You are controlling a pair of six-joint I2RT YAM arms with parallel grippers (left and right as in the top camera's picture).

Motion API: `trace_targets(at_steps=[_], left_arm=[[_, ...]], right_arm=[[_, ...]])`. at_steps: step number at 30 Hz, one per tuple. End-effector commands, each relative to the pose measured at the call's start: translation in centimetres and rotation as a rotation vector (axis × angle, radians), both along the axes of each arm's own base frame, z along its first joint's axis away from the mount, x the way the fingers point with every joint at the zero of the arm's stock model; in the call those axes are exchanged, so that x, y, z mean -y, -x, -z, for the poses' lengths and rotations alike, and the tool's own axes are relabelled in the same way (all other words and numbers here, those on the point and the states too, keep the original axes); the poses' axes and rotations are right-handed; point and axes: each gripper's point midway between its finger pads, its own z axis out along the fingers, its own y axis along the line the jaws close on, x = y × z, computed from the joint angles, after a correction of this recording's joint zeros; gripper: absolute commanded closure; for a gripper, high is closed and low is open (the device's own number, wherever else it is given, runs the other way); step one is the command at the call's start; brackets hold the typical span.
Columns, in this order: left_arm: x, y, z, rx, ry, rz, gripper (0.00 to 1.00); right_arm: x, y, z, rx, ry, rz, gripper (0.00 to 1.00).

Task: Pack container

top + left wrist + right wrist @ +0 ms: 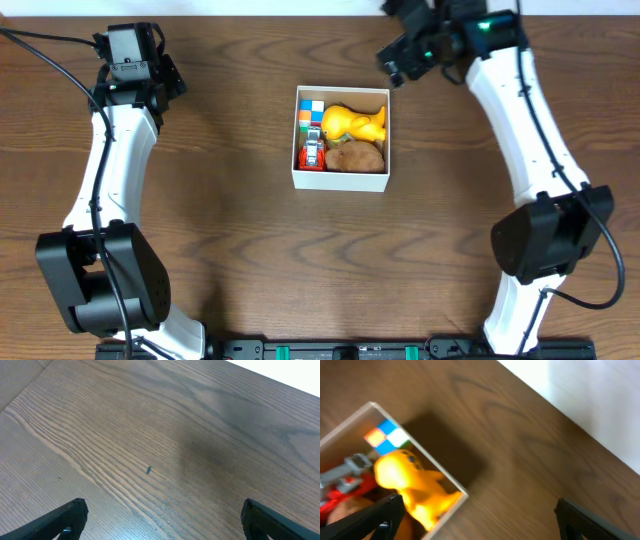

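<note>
Container: we see the white box (340, 181) at the middle of the wooden counter (230, 250), between the two arms.
Contents: inside it we count a yellow toy animal (355, 123), a multicoloured cube (311, 112), a red toy car (312, 153) and a brown rounded toy (355, 157), packed close together.
Left gripper (162, 515): we find it spread wide and holding nothing, over bare wood, well apart from the box.
Right gripper (477, 515): we find it spread wide too, holding nothing, near the box's far right corner.
</note>
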Motion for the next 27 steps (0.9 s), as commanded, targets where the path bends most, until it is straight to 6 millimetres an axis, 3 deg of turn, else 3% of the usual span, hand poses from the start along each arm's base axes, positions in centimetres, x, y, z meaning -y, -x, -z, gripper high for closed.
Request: trace_targets(at_steps=[1, 5, 9, 21, 25, 27], left_arm=[[-0.3, -0.1, -0.9, 0.016, -0.011, -0.006, 0.02], [-0.3, -0.1, -0.9, 0.016, -0.011, -0.006, 0.02], [-0.3, -0.1, -0.9, 0.016, -0.011, -0.006, 0.02], [-0.3, -0.1, -0.9, 0.016, -0.011, -0.006, 0.02], [-0.3, -0.1, -0.9, 0.016, -0.011, -0.006, 0.02], [-0.3, -0.1, -0.9, 0.016, -0.011, -0.006, 0.02]], right_arm=[[2.3, 0.0, -0.3, -0.017, -0.007, 0.067, 0.01], [4.8, 0.2, 0.4, -0.051, 0.029, 0.122, 0.01], [5.5, 0.2, 0.4, -0.054, 0.029, 0.135, 0.01], [5.5, 0.4, 0.6, -0.065, 0.032, 0.134, 0.01], [4.2, -1.3, -0.9, 0.021, -0.037, 0.097, 0.01], [3.2, -2.2, -2.8, 0.093, -0.086, 0.066, 0.01]])
